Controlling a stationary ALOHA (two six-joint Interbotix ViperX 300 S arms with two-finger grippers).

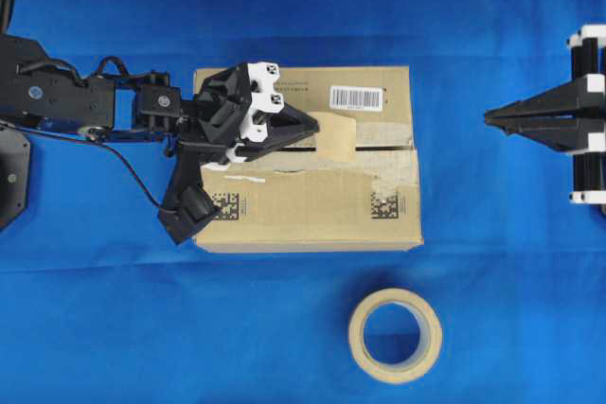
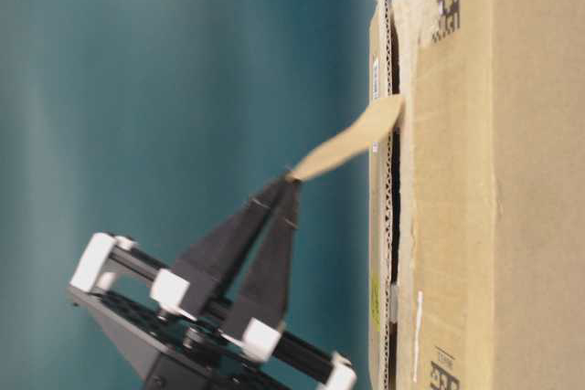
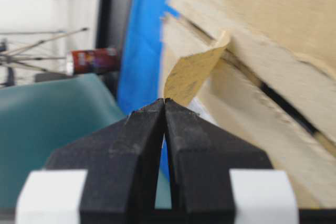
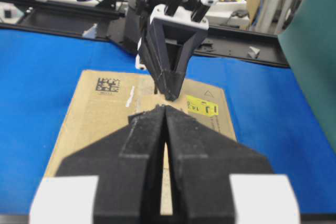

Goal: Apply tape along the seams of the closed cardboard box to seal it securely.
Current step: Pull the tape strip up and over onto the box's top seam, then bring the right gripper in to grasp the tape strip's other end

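The left claw [image 1: 312,130] pinched the tape [image 1: 333,136], judged light, limp and sticky, by its free end over the seams [image 1: 383,149], while the right claw [image 1: 490,118] sat closed and empty.

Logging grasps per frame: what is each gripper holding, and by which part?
The left gripper pinches the tape by its free end; the other end touches the cardboard box. The right gripper holds nothing.

The cardboard box [image 1: 312,205] looked matt and papery, with rough, torn patches along its worn pale bands and corrugated edges showing at the seams [image 1: 383,149]. The tape [image 1: 333,136] was a dull tan paper-like strip, and the tape roll [image 1: 395,335] had the same matt beige finish. The roll sat on a smooth blue cloth [image 1: 114,328], while the left gripper [image 1: 317,128] was matt black plastic with white blocks.
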